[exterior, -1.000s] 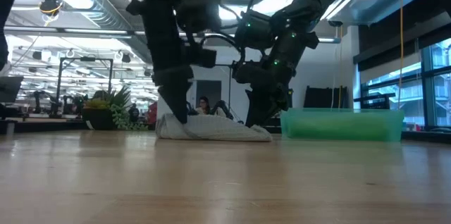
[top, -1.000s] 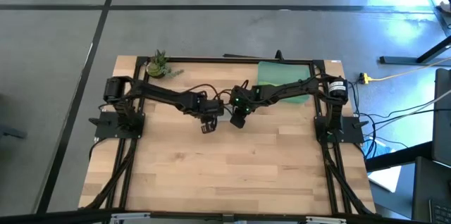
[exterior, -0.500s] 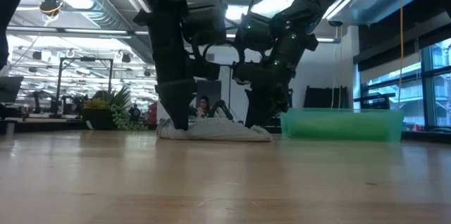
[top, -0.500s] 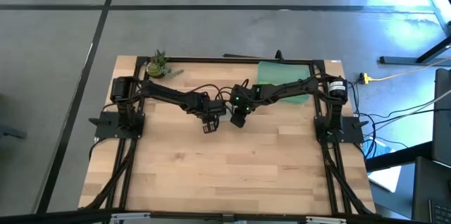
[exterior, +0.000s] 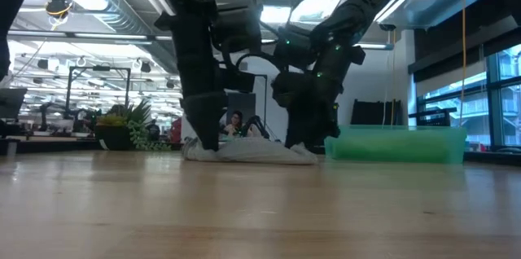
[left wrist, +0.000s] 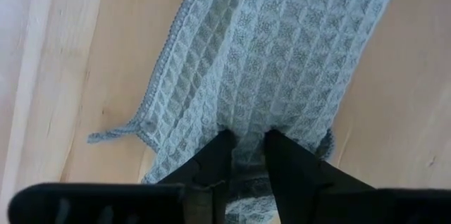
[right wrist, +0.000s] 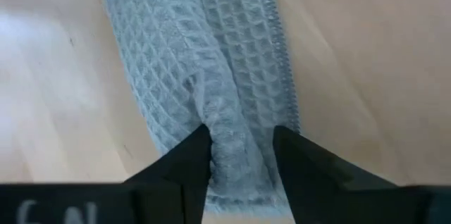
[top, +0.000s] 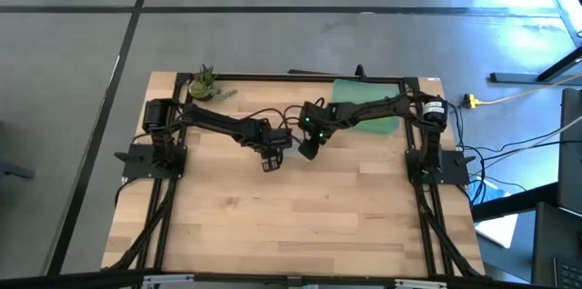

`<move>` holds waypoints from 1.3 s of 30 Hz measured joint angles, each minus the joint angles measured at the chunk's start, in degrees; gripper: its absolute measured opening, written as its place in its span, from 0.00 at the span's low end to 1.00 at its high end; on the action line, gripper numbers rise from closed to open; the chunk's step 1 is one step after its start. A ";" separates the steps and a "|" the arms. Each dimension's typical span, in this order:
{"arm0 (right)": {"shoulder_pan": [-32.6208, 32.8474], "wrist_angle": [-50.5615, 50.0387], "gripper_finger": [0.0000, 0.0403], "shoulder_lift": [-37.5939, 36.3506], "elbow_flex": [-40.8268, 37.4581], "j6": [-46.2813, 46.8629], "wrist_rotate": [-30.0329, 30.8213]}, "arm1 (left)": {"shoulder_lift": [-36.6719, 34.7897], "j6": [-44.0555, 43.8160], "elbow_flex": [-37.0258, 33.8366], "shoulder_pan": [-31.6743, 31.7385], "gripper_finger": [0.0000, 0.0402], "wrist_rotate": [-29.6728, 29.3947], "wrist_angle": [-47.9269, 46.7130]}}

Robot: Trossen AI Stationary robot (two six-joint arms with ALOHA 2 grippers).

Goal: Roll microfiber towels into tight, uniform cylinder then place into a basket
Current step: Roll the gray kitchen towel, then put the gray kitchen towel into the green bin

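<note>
Between the two grippers, near the middle of the pale wooden slatted table [top: 300,216], lies the light grey waffle-weave microfiber towel [exterior: 248,151], folded into a long narrow band that rests flat on the boards. From table height it shows as a low, rumpled strip, and in the high view the arms hide nearly all of it.

At one end, the left gripper [left wrist: 244,143] has its two dark fingers drawn close together, but still partly open over the grey cloth, with a gap between their tips. At the other end, the right gripper [right wrist: 241,146] stands with its fingers set apart on either side of a raised ridge of the towel, the cloth lying between them and touching both tips; whether they press it cannot be told.

Just beside the right arm, toward the table's far right corner, sits the shallow rectangular teal-green plastic basket [exterior: 396,144], well apart from the towel's left end. A small potted green plant [top: 204,84] stands at the far left corner.
</note>
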 joint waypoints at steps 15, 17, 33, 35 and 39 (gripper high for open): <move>-0.64 -20.69 0.42 -13.41 0.24 -0.38 18.14 | 0.03 -0.03 -0.02 0.07 0.22 0.13 0.70; 0.86 -22.05 0.42 -14.99 0.24 0.25 21.34 | 0.03 -0.10 -0.02 0.07 0.22 0.13 0.70; 20.06 -8.74 0.42 -23.47 -9.49 0.33 34.48 | 0.03 -0.19 -0.04 0.00 0.22 -0.36 0.85; 21.21 -4.42 0.42 -23.47 -11.26 -1.37 34.45 | -0.12 -0.19 -0.12 0.00 0.22 -0.39 0.97; 22.28 4.52 0.42 -23.47 -15.25 -7.35 34.50 | -0.14 -0.19 -0.17 0.00 0.21 -0.81 1.70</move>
